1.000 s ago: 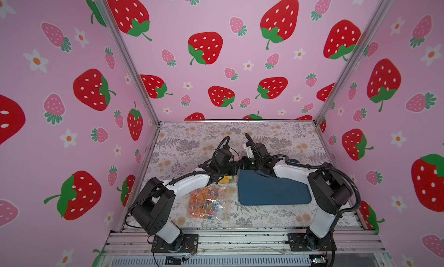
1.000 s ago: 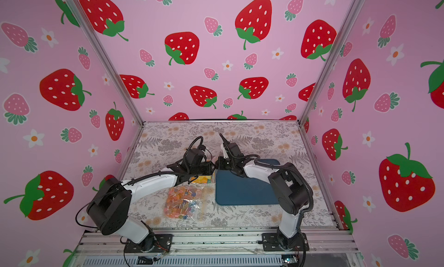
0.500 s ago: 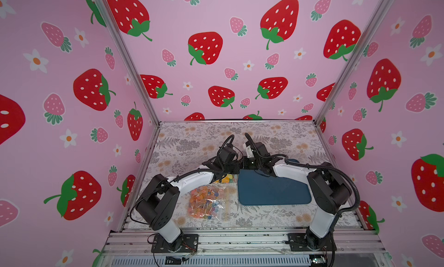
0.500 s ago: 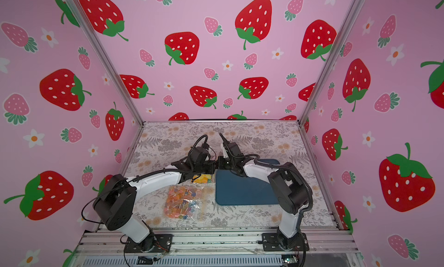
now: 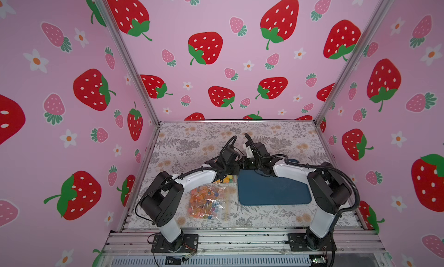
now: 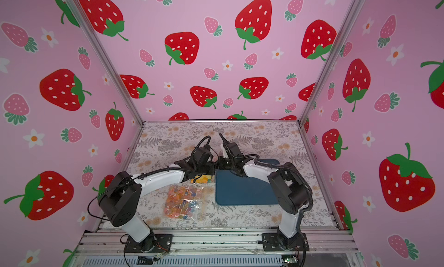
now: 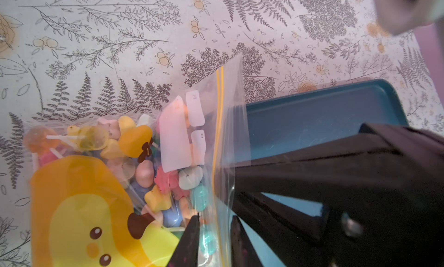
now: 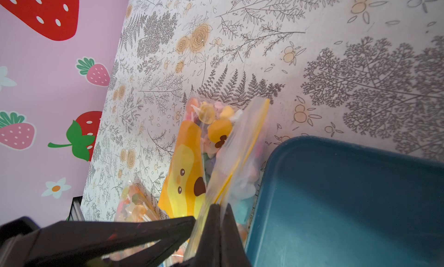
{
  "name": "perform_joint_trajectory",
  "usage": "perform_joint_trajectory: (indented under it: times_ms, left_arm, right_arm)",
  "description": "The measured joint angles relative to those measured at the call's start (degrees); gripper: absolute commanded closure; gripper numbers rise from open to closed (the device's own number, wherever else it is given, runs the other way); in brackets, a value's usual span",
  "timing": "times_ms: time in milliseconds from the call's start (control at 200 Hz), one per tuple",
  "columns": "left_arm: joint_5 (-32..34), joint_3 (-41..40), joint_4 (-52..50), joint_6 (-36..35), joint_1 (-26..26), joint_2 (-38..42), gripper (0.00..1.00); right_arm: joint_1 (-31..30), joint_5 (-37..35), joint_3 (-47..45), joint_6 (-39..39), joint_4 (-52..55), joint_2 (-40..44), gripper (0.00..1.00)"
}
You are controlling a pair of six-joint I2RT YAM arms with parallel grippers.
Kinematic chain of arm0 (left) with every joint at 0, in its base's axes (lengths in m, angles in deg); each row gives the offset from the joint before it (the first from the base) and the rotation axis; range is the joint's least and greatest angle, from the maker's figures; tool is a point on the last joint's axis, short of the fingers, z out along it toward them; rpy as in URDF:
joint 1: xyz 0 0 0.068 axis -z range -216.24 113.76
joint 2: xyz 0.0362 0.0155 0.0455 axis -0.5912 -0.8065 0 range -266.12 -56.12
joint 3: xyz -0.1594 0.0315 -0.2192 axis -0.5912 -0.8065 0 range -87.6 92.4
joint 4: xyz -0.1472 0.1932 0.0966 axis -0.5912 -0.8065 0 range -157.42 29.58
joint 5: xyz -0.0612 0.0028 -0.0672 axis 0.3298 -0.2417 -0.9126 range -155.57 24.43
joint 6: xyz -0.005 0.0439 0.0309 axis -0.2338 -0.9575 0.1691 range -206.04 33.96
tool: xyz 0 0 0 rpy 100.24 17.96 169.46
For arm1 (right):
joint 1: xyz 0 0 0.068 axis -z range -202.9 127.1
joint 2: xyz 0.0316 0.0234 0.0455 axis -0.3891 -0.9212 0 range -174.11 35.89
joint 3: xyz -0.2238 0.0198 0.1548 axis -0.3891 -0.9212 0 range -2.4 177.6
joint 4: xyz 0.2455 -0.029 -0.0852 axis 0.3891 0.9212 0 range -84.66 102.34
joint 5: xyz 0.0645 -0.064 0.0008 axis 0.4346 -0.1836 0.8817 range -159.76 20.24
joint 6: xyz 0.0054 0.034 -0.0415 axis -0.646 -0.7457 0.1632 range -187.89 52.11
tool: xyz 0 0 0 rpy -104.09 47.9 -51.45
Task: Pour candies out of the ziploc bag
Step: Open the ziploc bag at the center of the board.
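A ziploc bag (image 7: 223, 114) with an orange and yellow duck print lies beside the blue tray's left edge, full of candies (image 7: 165, 181). My right gripper (image 8: 217, 207) is shut on the bag's yellow zip edge. My left gripper (image 7: 216, 216) faces it, its jaws standing a little apart on either side of the same edge, with film and a teal candy between them. In both top views the two grippers (image 5: 236, 166) (image 6: 216, 166) meet above the bag (image 5: 225, 179) (image 6: 201, 179), which the arms mostly hide.
A second clear bag of lollipops and sweets (image 5: 209, 203) (image 6: 183, 203) lies flat near the table's front, left of the tray. The blue tray (image 5: 274, 191) (image 6: 245, 191) holds nothing that I can see. Pink strawberry walls close in three sides.
My left gripper has shifted slightly right toward the right gripper and its jaws have narrowed around the bag's edge. The right arm has stayed put.
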Motion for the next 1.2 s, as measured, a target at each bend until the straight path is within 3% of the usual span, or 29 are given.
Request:
perform_joint_trajectory:
  times_ms: [240, 275, 560, 1201]
  left_arm:
    - [0.35, 0.0, -0.63, 0.0, 0.07, 0.0, 0.93]
    - [0.46, 0.02, -0.66, 0.02, 0.09, 0.0, 1.0]
    - [0.61, 0.42, -0.87, 0.07, 0.09, -0.39, 1.0]
    - [8.46, 0.2, -2.43, 5.11, 1.68, 0.39, 1.0]
  right_arm:
    - [0.0, 0.17, 0.0, -0.02, 0.0, 0.0, 1.0]
    - [0.0, 0.22, 0.0, 0.0, 0.0, 0.0, 1.0]
    - [0.0, 0.17, 0.0, -0.02, -0.02, 0.0, 1.0]
    - [-0.66, -3.28, -2.56, -1.79, -2.54, 0.96, 1.0]
